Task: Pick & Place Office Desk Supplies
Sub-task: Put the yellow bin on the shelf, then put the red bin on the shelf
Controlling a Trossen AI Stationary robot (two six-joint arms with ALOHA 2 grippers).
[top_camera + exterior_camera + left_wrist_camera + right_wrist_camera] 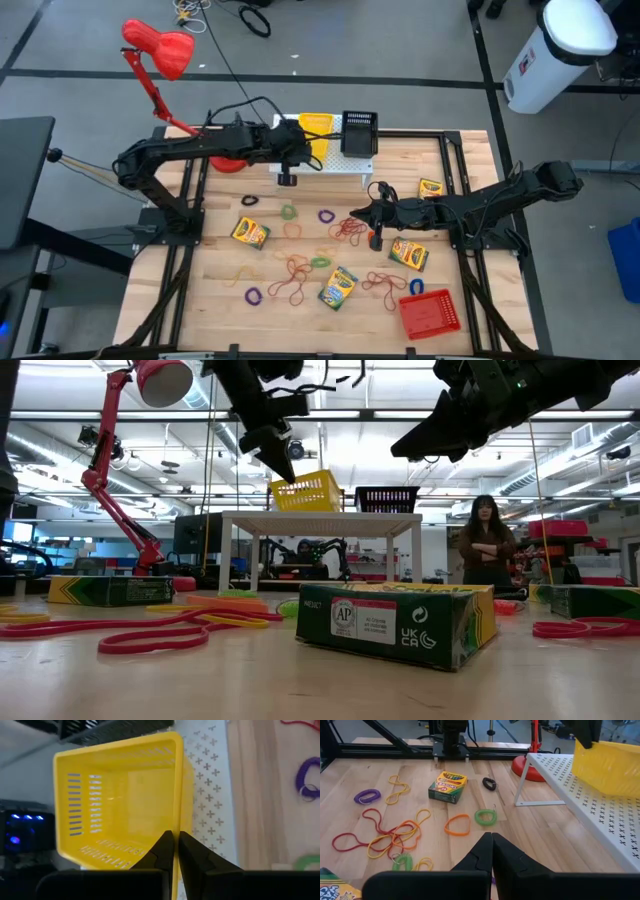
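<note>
Wooden table (200,300) (rubber bands (290,290) strewn)

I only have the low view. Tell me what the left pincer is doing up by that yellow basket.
Observer: In its wrist view the left pincer looks shut on the yellow basket at its side wall, on the white rack.
Operator: Now report the right pincer.
Observer: The right pincer is shut, empty, above loose rubber bands mid-table.
Operator: Count the crayon boxes.
Observer: From above, four crayon boxes lie on the table.
</note>
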